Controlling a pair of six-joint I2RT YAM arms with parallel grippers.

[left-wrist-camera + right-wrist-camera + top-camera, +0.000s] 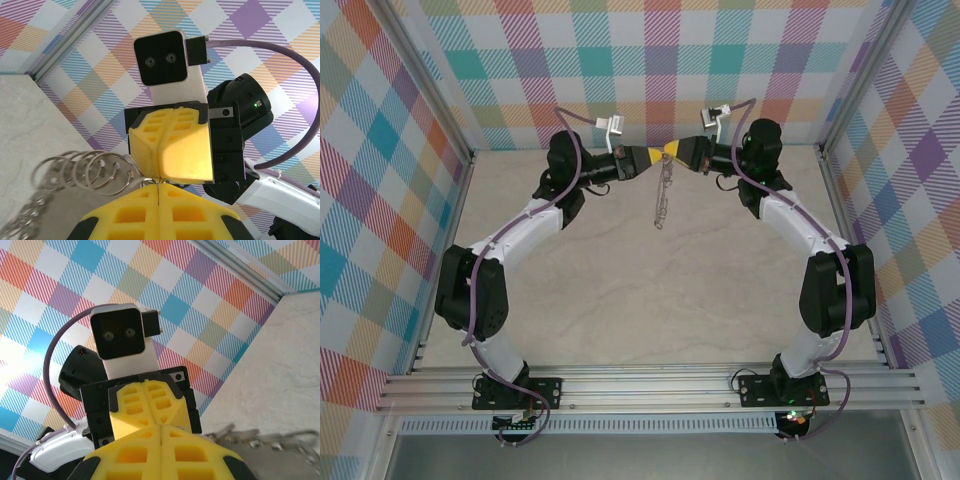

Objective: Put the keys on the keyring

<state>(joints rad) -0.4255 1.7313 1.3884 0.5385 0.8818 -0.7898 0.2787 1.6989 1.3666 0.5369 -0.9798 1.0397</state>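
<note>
High over the far middle of the table my left gripper (655, 155) and right gripper (673, 152) meet tip to tip. The keyring (662, 195), a thin silver hoop with small loops, hangs down from where they meet. In the left wrist view my left gripper (159, 186) is shut with a thin wire of the keyring (95, 172) in its seam. The loops fan out to the left. My right gripper (161, 429) is shut, and what lies between its pads is hidden. The keyring (265, 439) shows blurred to its right. The lilac key is hidden.
Checked walls (660, 60) with metal frame posts close in the beige tabletop (650, 290) on three sides. Both arms arch inward from their bases at the near rail (650, 385). The hoop's lower end hangs above the tabletop near the far wall.
</note>
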